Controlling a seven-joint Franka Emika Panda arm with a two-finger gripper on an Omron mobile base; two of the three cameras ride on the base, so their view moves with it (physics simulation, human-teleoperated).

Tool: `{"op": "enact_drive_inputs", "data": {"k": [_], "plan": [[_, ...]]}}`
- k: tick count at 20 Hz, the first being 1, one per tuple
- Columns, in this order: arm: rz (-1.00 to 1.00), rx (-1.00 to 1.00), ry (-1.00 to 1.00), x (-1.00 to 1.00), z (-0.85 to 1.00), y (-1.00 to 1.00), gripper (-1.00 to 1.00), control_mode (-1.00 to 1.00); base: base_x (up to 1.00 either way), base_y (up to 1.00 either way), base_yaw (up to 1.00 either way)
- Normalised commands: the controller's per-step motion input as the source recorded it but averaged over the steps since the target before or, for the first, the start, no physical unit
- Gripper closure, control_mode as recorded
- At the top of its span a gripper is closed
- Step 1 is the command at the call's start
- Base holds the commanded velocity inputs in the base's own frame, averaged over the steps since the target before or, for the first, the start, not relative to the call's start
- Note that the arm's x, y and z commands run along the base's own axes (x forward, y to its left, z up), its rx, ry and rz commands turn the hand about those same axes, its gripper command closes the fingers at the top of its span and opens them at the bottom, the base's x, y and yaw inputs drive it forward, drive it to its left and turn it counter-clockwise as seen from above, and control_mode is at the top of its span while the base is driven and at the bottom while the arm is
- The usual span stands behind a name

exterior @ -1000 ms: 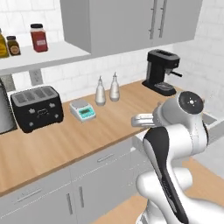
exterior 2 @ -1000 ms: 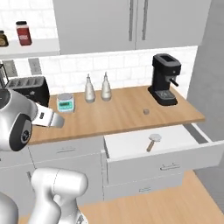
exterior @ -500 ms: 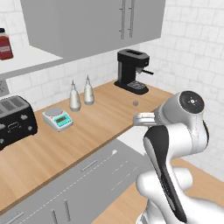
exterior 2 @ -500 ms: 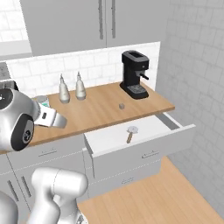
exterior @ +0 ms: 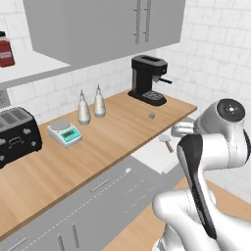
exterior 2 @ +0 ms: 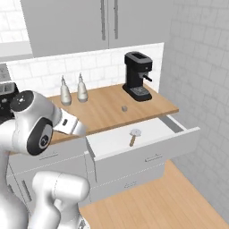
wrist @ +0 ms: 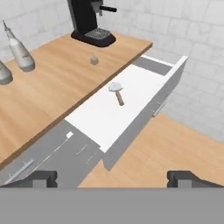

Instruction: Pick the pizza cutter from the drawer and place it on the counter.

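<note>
Currently the pizza cutter (wrist: 117,91), with its pale round wheel and short tan handle, lies flat on the white floor of the open drawer (wrist: 148,111), below the wood-grain counter (wrist: 65,83). Left of the drawer, the gripper (wrist: 113,177) is spread wide, empty.

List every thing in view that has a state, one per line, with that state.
drawer: pulled open
pizza cutter: lying flat inside the drawer, untouched
tool: open, empty, away from the drawer
upper cabinet doors: shut
coffee machine: upright on the counter
two bottles: upright, side by side
</note>
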Motion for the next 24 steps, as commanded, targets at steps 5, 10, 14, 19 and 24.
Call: {"op": "enact_drive_inputs", "data": {"k": [5, 10, 14, 19, 24], "plan": [[-0.29, 0.07, 0.2, 0.26, -0.45, -1.0, -1.0, -1.0, 0.0, 0.0, 0.0], [-0.25, 0.21, 0.24, 0.4, -0.23, -1.0, -1.0, -1.0, 0.0, 0.0, 0.0], [-0.07, 0.27, 0.22, 0.45, 0.0, -0.96, -1.0, -1.0, 0.0, 0.0, 0.0], [-0.04, 0.14, 0.08, 0.52, -0.26, -0.51, -1.0, -1.0, 0.0, 0.0, 0.0], [-0.02, 0.03, 0.03, 0.59, -0.65, -0.02, -1.0, -1.0, 0.0, 0.0, 0.0]]}}
